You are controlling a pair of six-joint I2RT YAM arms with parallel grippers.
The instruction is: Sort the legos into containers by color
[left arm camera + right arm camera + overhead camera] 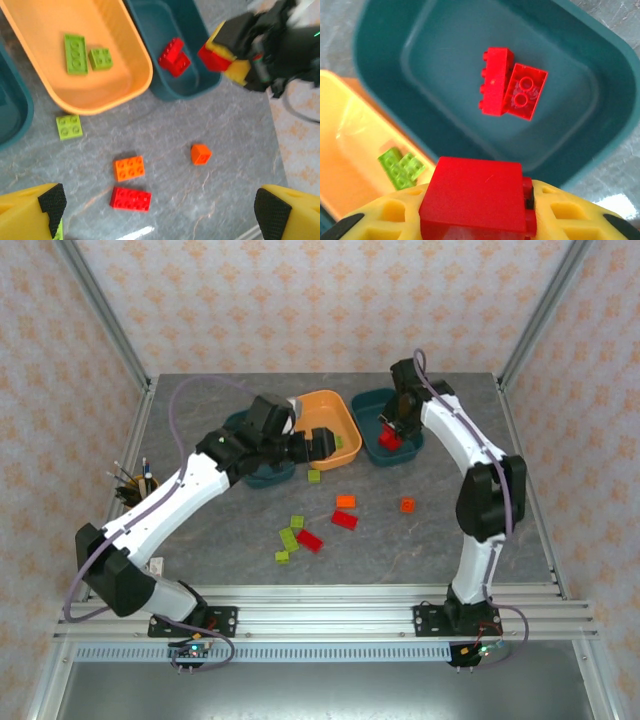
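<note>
Left pincer [161,212] hung wide open near the orange tray [325,410] by the bench's [450,540] far edge. Loose bricks [344,519] lay mid-bench. Right pincer [390,437] gripped a red brick [472,192] above the far-right teal tray [580,65], which held two red bricks [495,82].

two legos [510,90] inside tray [445,45] (the rightmost)

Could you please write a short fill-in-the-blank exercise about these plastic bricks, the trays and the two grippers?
1. The small plastic brick held in the right gripper is ___.
2. The orange rounded plastic tray holds ___ lime green plastic bricks.
3. The jaws of the left gripper stand ___.
Missing words: red; two; open.
</note>
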